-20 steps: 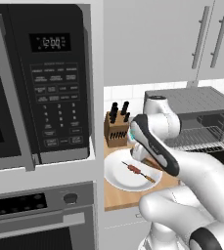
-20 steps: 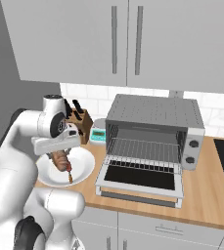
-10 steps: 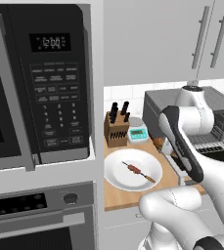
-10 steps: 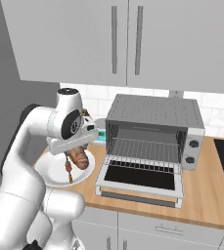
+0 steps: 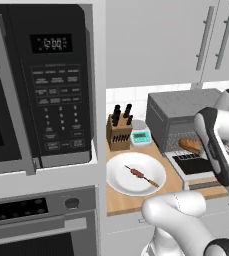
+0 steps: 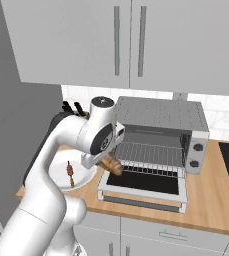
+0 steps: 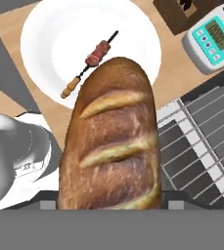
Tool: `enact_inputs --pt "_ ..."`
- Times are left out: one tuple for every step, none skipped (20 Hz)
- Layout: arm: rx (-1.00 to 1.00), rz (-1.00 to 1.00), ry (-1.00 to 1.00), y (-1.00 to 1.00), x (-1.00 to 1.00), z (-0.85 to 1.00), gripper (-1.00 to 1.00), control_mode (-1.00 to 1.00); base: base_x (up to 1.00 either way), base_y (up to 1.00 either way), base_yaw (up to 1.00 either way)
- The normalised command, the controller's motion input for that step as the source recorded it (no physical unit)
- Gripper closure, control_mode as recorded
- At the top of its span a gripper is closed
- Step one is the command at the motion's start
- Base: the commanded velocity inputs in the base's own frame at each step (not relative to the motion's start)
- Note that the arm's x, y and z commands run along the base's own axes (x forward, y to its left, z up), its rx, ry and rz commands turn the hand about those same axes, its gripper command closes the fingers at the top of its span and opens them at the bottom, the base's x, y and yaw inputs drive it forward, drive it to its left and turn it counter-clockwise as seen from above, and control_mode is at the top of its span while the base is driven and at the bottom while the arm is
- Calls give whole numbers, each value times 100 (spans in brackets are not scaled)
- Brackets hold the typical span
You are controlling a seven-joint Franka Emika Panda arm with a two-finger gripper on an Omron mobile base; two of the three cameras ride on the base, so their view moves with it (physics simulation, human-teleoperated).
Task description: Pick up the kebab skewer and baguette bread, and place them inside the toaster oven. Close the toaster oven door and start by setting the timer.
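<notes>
Gripper (image 6: 107, 161) clamped on golden-brown oblong baguette bread (image 7: 111, 139), loaf filling centre of hand view. Boxy grey metal toaster oven (image 6: 161, 116) right of centre in right base view, dark-glass drop-down door (image 6: 146, 184) lowered. Thin wooden kebab skewer (image 7: 88, 65) lies on round white plate (image 7: 50, 39), upper left of hand view, apart from loaf.

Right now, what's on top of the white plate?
The kebab skewer lies alone on the white plate. In the hand view the baguette bread, held in the pincer, hangs in front of the plate's near edge and hides it.
</notes>
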Motion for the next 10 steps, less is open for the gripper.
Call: enact_inputs --pt "-5 10 -2 -56 9 0 100 -100 0 0 0" --pt "-6 10 -4 -54 16 0 100 -100 0 0 0" --pt "-8 10 -5 -45 24 0 100 -100 0 0 0" --pt "-7 12 -7 -47 18 0 100 -100 0 0 0" --pt "-9 18 -9 -30 20 0 100 -100 0 0 0" --pt "-9 19 -7 -28 24 0 100 -100 0 0 0" --pt "-10 19 -6 -24 29 0 100 -100 0 0 0" --pt "-7 23 -7 -32 28 0 100 -100 0 0 0" --pt "-6 23 -10 -36 19 0 100 -100 0 0 0" --pt "-9 19 -17 -26 16 0 100 -100 0 0 0"
